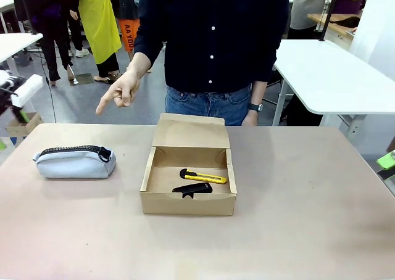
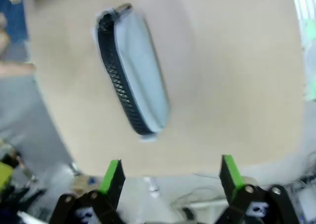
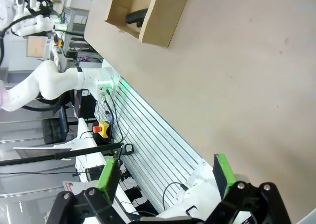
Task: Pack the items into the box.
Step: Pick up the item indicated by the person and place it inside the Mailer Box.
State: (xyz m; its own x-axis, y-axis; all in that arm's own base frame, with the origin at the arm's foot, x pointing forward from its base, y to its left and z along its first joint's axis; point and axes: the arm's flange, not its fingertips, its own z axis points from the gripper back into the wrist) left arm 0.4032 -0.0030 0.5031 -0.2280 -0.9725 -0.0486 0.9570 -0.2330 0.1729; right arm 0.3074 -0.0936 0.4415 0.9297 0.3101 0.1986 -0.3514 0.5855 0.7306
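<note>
The brown cardboard box (image 1: pixel 188 203) sits mid-table with its lid flap folded back toward the person. Inside lie the yellow-and-black utility knife (image 1: pixel 203 176) and the small black stapler-like tool (image 1: pixel 192 189). The grey-blue pouch (image 1: pixel 75 161) with its black zipper lies on the table left of the box. In the left wrist view the pouch (image 2: pixel 136 71) lies ahead of my open left gripper (image 2: pixel 170 172), well apart from it. My right gripper (image 3: pixel 165 174) is open over the table's edge, with the box (image 3: pixel 148 12) far ahead.
A person stands behind the box, one hand (image 1: pixel 121 90) pointing down toward the pouch's side of the table. The tan table (image 1: pixel 296 230) has wide bare room right of the box. White tables stand behind.
</note>
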